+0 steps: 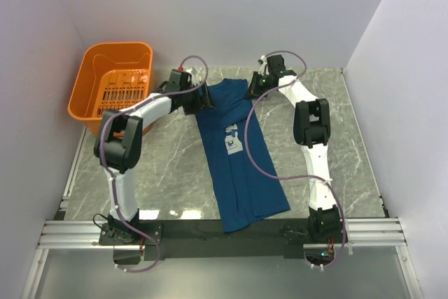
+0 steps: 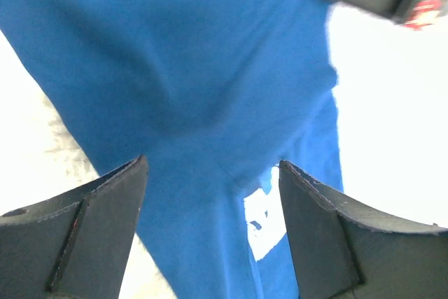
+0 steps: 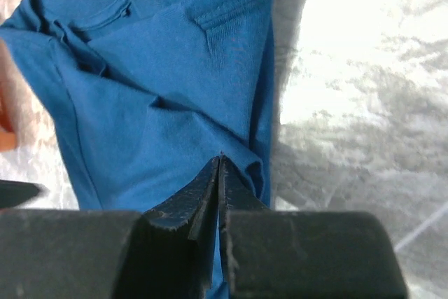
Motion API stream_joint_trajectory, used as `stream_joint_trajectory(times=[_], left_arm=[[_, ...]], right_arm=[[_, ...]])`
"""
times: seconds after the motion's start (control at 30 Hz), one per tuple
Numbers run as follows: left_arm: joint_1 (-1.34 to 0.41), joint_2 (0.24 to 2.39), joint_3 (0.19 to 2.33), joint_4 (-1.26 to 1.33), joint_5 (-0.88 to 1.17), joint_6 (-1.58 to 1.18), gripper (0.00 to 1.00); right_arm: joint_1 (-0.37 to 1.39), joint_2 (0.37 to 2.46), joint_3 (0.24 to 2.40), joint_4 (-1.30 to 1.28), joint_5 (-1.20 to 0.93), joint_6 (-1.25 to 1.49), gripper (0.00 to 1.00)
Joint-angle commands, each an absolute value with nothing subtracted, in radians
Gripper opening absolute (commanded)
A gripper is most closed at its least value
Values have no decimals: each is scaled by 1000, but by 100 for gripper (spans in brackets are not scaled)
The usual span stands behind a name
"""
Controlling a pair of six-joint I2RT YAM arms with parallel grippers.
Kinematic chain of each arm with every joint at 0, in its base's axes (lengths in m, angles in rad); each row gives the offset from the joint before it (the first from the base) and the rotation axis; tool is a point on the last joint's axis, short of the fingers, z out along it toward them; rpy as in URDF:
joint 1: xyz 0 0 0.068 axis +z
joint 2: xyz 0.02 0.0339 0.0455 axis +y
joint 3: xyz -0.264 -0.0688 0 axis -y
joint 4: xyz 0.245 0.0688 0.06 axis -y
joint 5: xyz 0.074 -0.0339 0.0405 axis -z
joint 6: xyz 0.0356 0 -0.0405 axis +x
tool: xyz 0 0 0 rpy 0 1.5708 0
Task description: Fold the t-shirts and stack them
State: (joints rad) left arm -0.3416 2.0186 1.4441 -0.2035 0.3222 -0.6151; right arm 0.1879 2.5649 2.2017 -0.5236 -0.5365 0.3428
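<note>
On the table (image 1: 161, 173), a blue t-shirt (image 1: 241, 166) lies lengthwise to the right of the basket (image 1: 82, 106), its collar end level with it. It looks light and limp, likely to bunch, so the shoulder corners seem the best holds. The left claw (image 1: 203, 99), between basket and shirt, gapes wide. The right claw (image 1: 253, 89), beyond the shirt from the basket, is closed at its edge; whether it pinches cloth is unclear.

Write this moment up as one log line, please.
shirt part-folded on table | left jaws open over its far end | right jaws shut on its edge
</note>
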Motion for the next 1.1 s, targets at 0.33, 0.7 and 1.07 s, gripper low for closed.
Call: stream_joint_trajectory(times=[0.33,0.7,1.07], left_arm=[[-279,1430,1174,-141,110,-472,98],[-244,1215,853,-104,244,-623,96],[-398,1213,850,-244,286,-462,96]], right_arm=[[11,2298,2157,-445,-782,114,42],[32,2401,2226,-505,-824,143,47],[64,2181,2097,-1096,-918,-766,53]])
